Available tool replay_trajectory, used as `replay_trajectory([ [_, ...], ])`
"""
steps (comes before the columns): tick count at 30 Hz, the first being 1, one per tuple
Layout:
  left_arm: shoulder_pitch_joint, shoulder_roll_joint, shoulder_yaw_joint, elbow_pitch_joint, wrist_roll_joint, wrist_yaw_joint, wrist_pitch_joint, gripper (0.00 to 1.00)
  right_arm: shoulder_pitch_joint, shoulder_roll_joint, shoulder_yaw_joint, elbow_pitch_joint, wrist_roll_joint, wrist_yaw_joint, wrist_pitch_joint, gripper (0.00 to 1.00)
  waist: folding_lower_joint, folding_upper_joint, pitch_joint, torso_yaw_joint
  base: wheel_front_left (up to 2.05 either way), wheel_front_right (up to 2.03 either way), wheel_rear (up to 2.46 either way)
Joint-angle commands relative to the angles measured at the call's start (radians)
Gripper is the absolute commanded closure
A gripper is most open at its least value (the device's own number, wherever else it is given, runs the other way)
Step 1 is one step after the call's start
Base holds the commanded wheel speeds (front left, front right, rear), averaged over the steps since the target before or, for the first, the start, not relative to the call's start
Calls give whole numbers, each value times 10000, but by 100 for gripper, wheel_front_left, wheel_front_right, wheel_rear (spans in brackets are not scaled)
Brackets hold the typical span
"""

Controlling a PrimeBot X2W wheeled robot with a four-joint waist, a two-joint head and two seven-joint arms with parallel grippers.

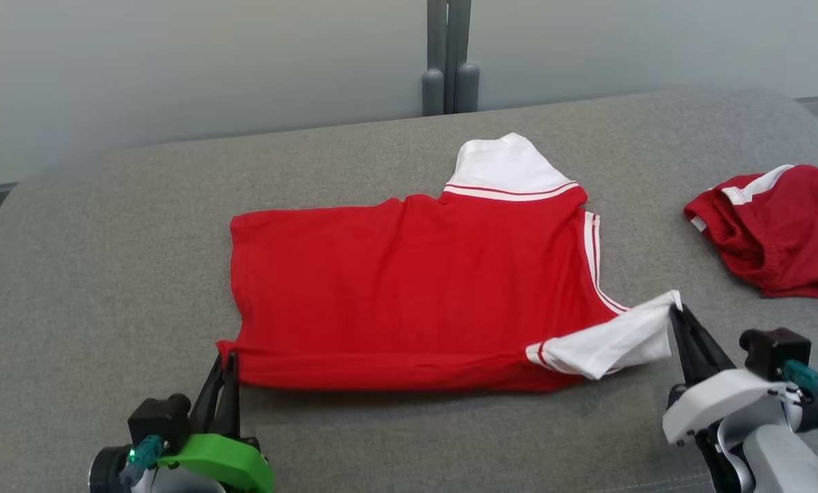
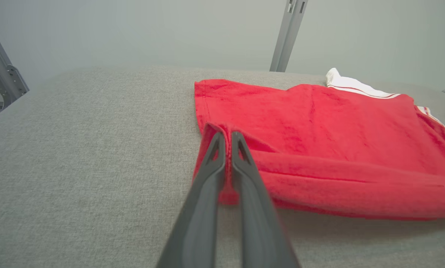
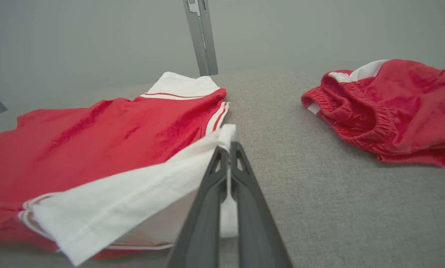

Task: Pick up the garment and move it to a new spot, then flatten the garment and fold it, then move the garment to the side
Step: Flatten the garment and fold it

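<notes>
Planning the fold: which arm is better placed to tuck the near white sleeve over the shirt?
Right, probably. The right claw pinches that white sleeve by its tip, while the left claw clamps the hem corner of the red shirt, at the opposite end.

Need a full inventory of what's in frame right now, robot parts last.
shirt: 1, red with white sleeves, spread at the centre of the surface
shorts: 1, red with white trim, crumpled at the surface's right side
padded surface: 1, grey, under both garments
post: 1, grey, upright behind the surface
left gripper: 1, dark fingers, shut on the shirt's near left corner
right gripper: 1, dark fingers, shut on the shirt's near white sleeve
</notes>
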Motion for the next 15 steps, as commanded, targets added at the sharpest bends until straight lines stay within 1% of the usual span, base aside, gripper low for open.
replay_trajectory([
  [1,-364,59,-15,112,96,-16,-5,100,-490,-25,82,201,-91,-16,-26,100,1,0,387,96,0,0,0],
  [9,-1419,59,-207,1015,79,255,-6,100,-2032,-43,257,1530,-344,-16,-24,100,1,0,1043,229,0,0,0],
  [15,-2005,59,-344,1295,113,407,-5,100,-2582,-117,238,1880,-428,-16,-24,100,1,0,1393,283,0,0,0],
])
